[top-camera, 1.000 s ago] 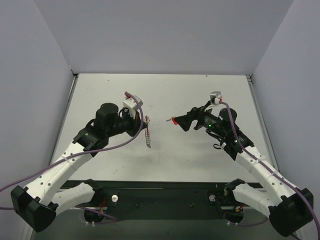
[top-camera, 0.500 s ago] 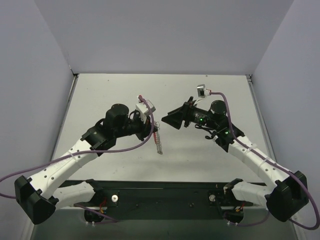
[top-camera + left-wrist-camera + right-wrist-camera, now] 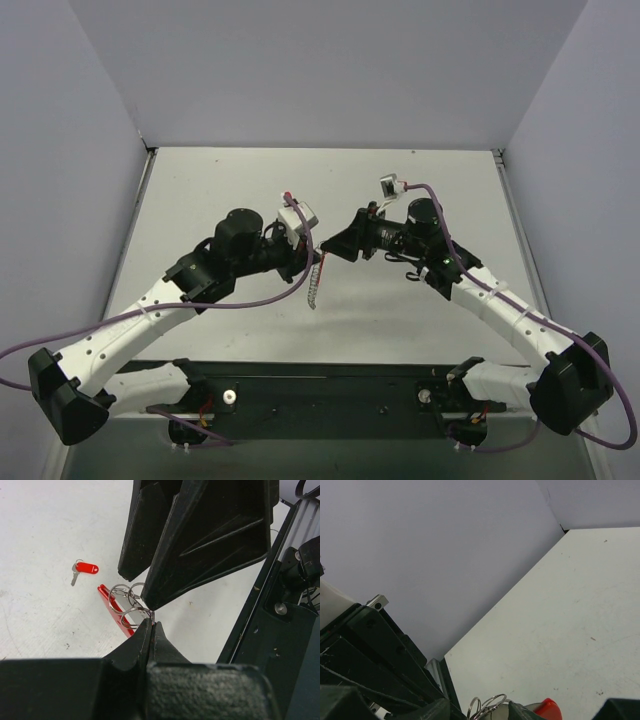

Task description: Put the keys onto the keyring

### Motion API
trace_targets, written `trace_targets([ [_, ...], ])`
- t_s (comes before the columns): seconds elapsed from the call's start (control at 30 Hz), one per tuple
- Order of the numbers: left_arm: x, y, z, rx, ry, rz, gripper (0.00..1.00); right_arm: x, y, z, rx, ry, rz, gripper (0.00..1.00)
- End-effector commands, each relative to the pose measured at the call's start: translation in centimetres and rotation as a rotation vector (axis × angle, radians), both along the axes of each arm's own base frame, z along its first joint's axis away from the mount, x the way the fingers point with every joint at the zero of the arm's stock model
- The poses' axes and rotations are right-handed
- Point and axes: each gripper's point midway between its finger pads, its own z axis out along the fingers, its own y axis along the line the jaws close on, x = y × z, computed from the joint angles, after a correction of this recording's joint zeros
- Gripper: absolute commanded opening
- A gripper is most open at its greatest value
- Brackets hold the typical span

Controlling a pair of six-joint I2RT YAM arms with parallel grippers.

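My left gripper (image 3: 151, 625) is shut on a thin wire loop of the keyring (image 3: 124, 611), a red strip carrying several silver loops. In the top view the keyring (image 3: 316, 281) hangs from the left gripper (image 3: 304, 258) above the table's middle, red at its top and grey and toothed below. My right gripper (image 3: 331, 245) has its tips right at the loops, jaws partly apart, and its fingers (image 3: 200, 535) fill the left wrist view. The loops (image 3: 487, 704) lie between the right gripper's fingertips (image 3: 432, 711). One key (image 3: 85, 569) with a red head lies on the table beyond the ring; the top view hides it.
The white table (image 3: 400, 310) is walled in by grey panels (image 3: 330, 70) at the back and sides. A black base rail (image 3: 330, 385) runs along the near edge. Purple cables (image 3: 230, 300) trail from both wrists.
Both arms have swung inward until their grippers meet at mid-table. The left one brought the hanging keyring to the right. The right jaws have narrowed around the loops.
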Motion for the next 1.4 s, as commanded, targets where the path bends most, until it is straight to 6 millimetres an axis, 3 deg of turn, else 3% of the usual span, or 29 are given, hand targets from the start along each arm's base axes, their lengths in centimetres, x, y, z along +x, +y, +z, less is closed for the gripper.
trace_targets([
  [0.0,0.5,-0.5,3.7,-0.067,-0.089,0.005,0.00,0.4,0.3,1.7,0.016,-0.053,0.006,0.46],
  [0.2,0.6,-0.2,4.0,-0.074,-0.101,0.018,0.00,0.2,0.3,1.5,0.011,-0.050,0.019,0.31],
  [0.3,0.6,-0.1,4.1,-0.078,-0.105,0.028,0.00,0.0,0.4,1.6,0.015,-0.046,0.037,0.12],
  [0.5,0.4,0.1,4.3,-0.088,-0.113,0.029,0.00,-0.1,0.5,1.4,0.016,-0.042,0.055,0.00],
  [0.8,-0.6,0.3,5.1,-0.171,-0.146,0.009,0.00,-0.1,0.3,0.8,0.009,-0.052,0.052,0.00],
  [1.03,-1.5,0.0,5.5,-0.210,-0.153,-0.038,0.00,-0.8,-0.5,1.9,0.032,-0.093,0.046,0.00],
  [1.17,-2.0,-0.1,6.1,-0.241,-0.167,-0.063,0.00,-2.0,-1.6,3.3,0.049,-0.175,0.055,0.09],
  [1.37,-3.2,-0.4,7.1,-0.261,-0.195,-0.135,0.00,-4.2,-3.7,5.5,0.059,-0.334,0.057,0.60],
])
